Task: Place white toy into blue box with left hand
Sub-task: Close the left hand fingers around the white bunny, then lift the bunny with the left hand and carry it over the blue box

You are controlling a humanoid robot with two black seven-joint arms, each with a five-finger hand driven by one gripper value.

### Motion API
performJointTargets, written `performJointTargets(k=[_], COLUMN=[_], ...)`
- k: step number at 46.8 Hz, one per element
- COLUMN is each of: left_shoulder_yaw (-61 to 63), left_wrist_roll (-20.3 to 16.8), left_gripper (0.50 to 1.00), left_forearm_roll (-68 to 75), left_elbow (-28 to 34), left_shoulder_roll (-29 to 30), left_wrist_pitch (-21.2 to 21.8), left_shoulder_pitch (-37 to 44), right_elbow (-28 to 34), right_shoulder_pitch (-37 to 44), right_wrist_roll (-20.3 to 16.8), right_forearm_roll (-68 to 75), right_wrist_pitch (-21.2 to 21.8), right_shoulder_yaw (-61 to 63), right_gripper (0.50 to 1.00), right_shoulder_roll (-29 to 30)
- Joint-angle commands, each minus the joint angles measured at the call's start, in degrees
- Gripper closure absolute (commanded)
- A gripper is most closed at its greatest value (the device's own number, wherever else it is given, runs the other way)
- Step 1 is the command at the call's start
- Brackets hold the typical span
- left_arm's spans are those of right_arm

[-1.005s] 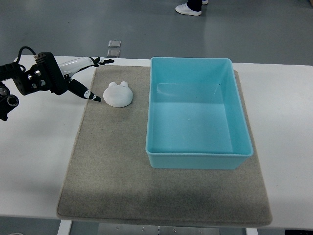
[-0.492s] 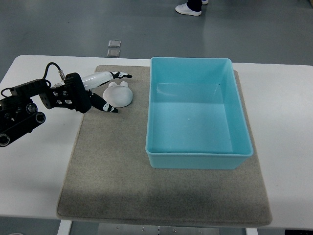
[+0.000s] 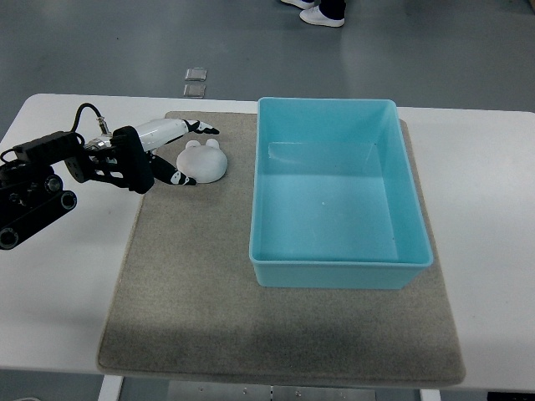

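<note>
The white toy (image 3: 203,162), a round frog-like shape with two small bumps, lies on the grey mat (image 3: 192,276) left of the blue box (image 3: 339,194). The box is open and empty. My left hand (image 3: 185,152) comes in from the left edge and sits right against the toy's left side. Its fingers (image 3: 203,128) are spread, one past the toy's far edge and one at its near-left edge. It holds nothing. The right arm does not show.
The mat lies on a white table (image 3: 485,209). A person's white shoe (image 3: 322,18) shows on the floor at the top edge. Two small floor plates (image 3: 195,80) lie beyond the table's far edge.
My left hand moved right and nearer along the mat, from left of the toy to right beside it, then eased back slightly. The toy and box have not moved.
</note>
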Motion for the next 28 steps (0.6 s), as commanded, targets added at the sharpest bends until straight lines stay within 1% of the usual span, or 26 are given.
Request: performJointTargets(k=[1,19,23,28], left_shoulder_yaw=[0.0,1.4,1.7,1.8], left_wrist_roll=[-0.1,-0.2,-0.2,-0.2], left_gripper=[0.636,0.666,0.688,0.765], left_forearm_roll=[0.0,0.1,0.1,0.1], left_elbow=[0.6,1.6,1.6,1.5], left_shoulder_roll=[-0.7,-0.8,-0.8,-0.9], left_wrist_pitch=[0.0,0.8,0.9,0.9], left_shoulder_pitch=[0.1,0.1,0.0,0.0], right_elbow=[0.0,0.0,0.0,0.0], right_shoulder_pitch=[0.0,0.0,0.0,0.0], right_wrist_roll=[0.0,0.0,0.0,0.0], right_forearm_roll=[0.0,0.0,0.0,0.0], right_wrist_pitch=[0.0,0.0,0.0,0.0], right_shoulder_yaw=[0.0,0.0,0.0,0.0], right_gripper=[0.564,0.564,0.564,0.564], right_shoulder_roll=[0.0,0.0,0.0,0.0])
